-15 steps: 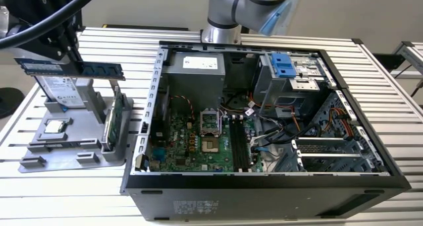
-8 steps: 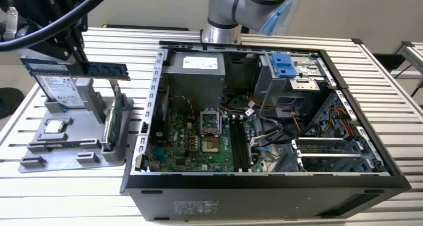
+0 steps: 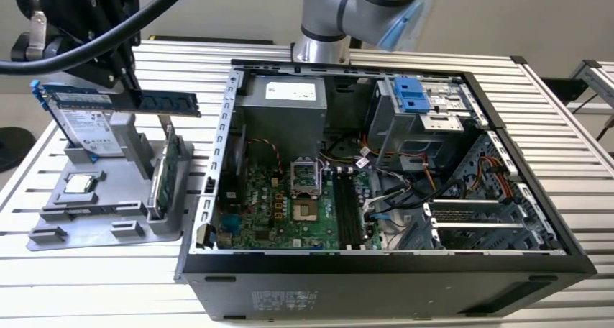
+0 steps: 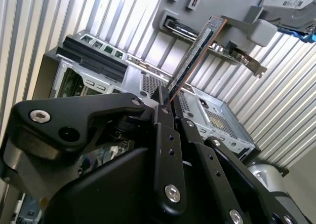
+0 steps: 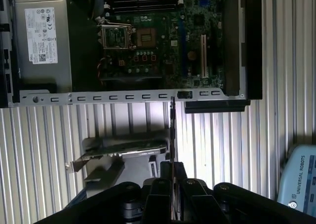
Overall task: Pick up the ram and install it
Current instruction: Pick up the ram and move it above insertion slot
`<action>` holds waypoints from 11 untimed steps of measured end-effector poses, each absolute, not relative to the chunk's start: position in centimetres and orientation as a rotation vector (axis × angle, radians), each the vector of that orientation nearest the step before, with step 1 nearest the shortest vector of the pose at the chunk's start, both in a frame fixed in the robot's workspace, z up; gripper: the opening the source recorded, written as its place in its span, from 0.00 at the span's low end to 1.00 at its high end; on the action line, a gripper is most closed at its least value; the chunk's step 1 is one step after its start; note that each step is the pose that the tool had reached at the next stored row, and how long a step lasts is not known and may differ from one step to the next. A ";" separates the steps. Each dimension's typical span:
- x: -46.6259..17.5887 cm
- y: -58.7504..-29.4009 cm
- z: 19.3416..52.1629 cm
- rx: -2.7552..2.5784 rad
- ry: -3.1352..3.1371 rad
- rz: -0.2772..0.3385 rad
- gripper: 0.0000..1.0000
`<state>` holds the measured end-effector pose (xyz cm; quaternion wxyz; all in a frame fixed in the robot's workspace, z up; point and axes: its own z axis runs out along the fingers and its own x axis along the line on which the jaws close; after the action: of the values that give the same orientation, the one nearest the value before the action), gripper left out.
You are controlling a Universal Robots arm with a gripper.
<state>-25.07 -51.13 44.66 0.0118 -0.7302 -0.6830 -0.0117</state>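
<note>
My end effector, matte black links pinned with silver screws, is clamped tight near the middle of the ram. The stick is thin, flat and dark, with a coppery-brown strip along one long edge, and it juts out on both sides of my fingertips. In the exterior view I hang above the grey moulded tray near the counter's edge on the exterior view's left, with the ram roughly level in the air, clear of the tray. A green card stands on edge there. Beyond, the open black computer case lies on the ribbed metal counter, its green motherboard exposed.
</note>
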 end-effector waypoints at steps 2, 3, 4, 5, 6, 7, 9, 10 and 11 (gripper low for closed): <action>-24.8 -51.1 44.7 -2.277 -2.130 -0.036 0.00; -24.7 -51.1 44.7 -2.277 -2.130 -0.036 0.00; -24.6 -51.1 44.7 -2.277 -2.130 -0.036 0.00; -24.5 -51.1 44.7 -2.277 -2.130 -0.036 0.00; -24.4 -51.1 44.7 -2.277 -2.130 -0.036 0.00; -24.2 -51.1 44.7 -2.277 -2.130 -0.036 0.00; -24.0 -51.1 44.7 -2.277 -2.130 -0.036 0.00; -23.9 -51.1 44.7 -2.277 -2.130 -0.036 0.00; -23.8 -51.1 44.7 -2.277 -2.130 -0.037 0.00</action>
<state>-23.81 -51.13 44.65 0.0118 -0.7302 -0.6830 -0.0117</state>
